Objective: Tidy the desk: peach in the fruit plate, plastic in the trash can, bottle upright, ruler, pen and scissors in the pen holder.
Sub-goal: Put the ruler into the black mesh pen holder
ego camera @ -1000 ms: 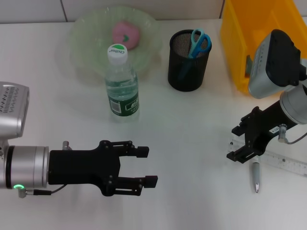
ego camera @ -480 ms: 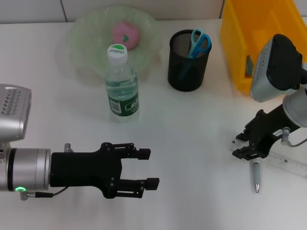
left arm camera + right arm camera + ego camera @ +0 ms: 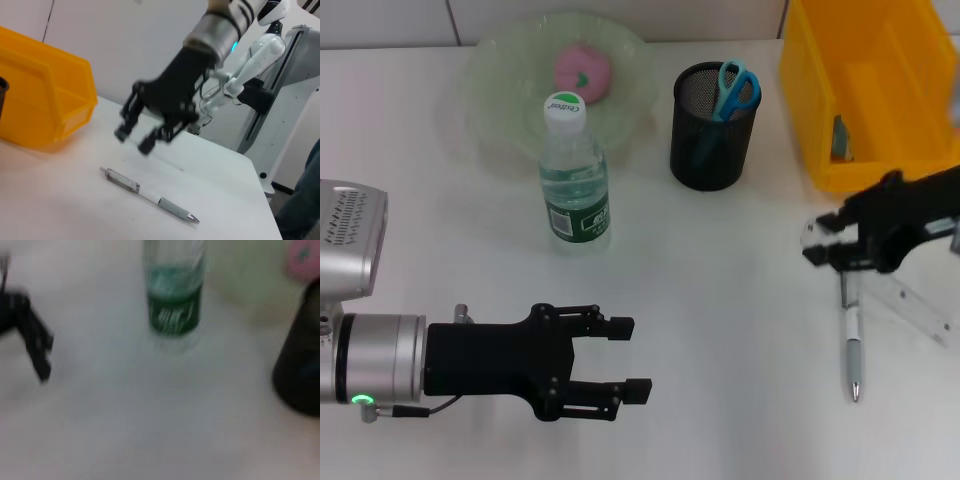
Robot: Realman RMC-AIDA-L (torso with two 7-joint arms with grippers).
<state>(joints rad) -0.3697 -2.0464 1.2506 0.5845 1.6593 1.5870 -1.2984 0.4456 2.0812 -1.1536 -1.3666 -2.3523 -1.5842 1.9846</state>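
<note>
Pen lies flat at desk's 4 o'clock, not yet in pen holder (image 3: 713, 128). Right gripper (image 3: 825, 242) hovers just beyond it, fingers closed on the lifted ruler. Left gripper (image 3: 625, 357) parked at 7 o'clock, released.

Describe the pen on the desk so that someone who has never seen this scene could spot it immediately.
Start at the large yellow plastic bin at the far right of the white desk. In front of it lies the slim silver and white pen, its near end pointing toward the robot. The clear plastic ruler in the right gripper is flat and see-through; the pen is round and opaque.
</note>
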